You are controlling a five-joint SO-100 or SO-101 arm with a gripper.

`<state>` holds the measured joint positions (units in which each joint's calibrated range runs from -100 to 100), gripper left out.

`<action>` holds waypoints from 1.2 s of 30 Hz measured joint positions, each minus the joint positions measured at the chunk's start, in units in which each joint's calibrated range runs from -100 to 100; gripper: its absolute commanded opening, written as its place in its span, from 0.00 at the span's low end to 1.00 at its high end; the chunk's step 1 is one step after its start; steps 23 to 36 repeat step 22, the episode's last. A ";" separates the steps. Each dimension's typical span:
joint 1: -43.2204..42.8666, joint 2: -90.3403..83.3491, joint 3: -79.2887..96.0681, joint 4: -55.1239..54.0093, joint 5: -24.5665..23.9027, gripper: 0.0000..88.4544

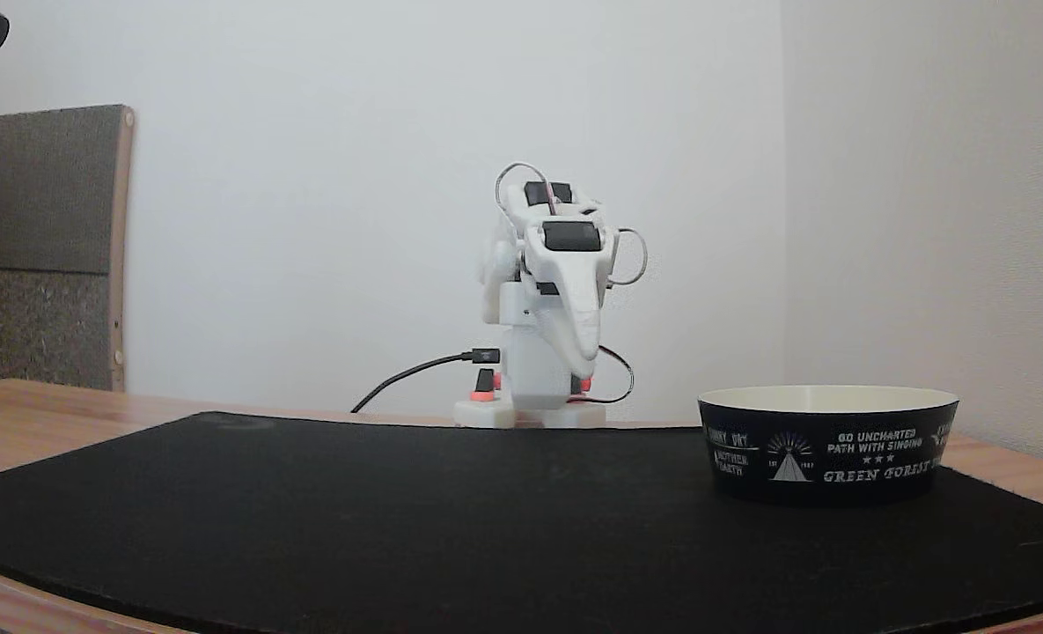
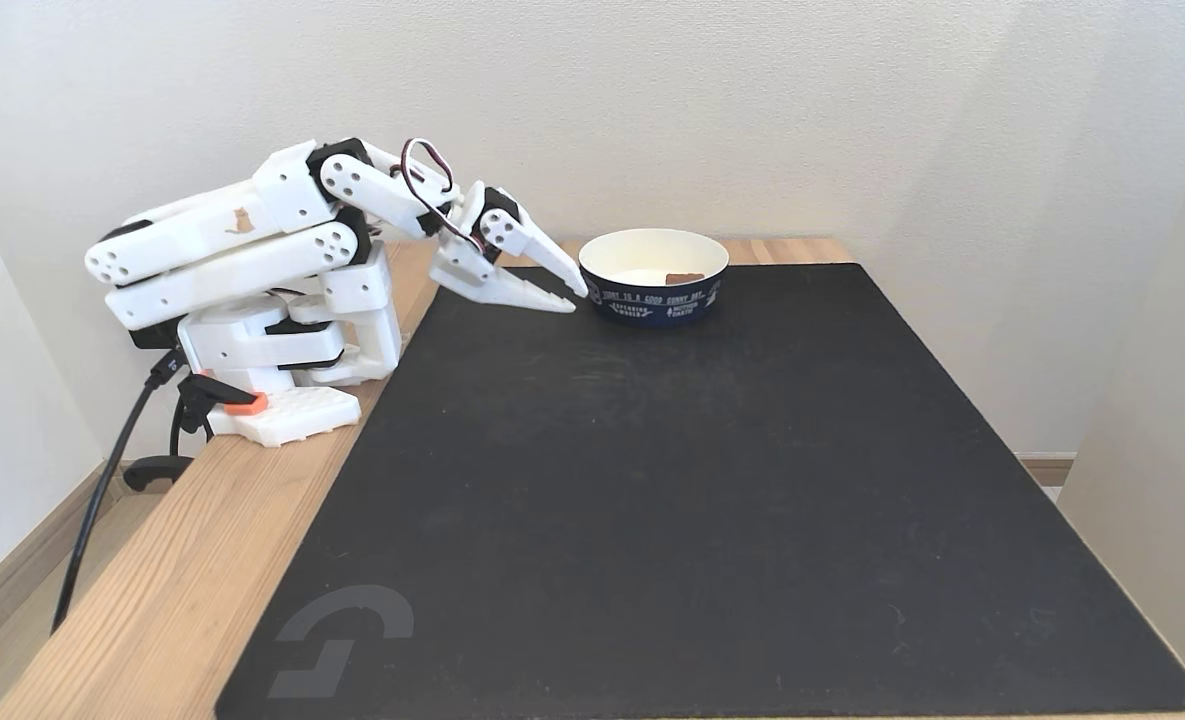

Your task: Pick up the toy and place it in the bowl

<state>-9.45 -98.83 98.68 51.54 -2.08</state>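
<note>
The small red-brown toy [image 2: 685,277] lies inside the bowl [image 2: 652,302], on its cream floor near the right wall. In the low fixed view the bowl [image 1: 827,451] stands on the right of the mat, black outside with white lettering, and its wall hides the toy. The white arm is folded back over its base. Its gripper [image 2: 574,300] points down at the mat just left of the bowl, jaws together with nothing between them. From the front, the gripper [image 1: 584,368] hangs in front of the base, well left of the bowl.
A large black mat [image 2: 692,480] covers most of the wooden table [image 2: 182,570]. The arm's base [image 2: 287,415] sits on the bare wood at the left, with a black cable [image 2: 102,500] dropping off the edge. A padded board [image 1: 41,246] leans at the far left.
</note>
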 measured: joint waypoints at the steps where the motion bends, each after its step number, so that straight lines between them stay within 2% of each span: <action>1: 1.25 0.00 0.00 0.68 0.00 0.08; 8: 5.74 0.00 0.09 1.18 -0.10 0.08; 36: 5.49 0.00 0.09 1.18 0.10 0.07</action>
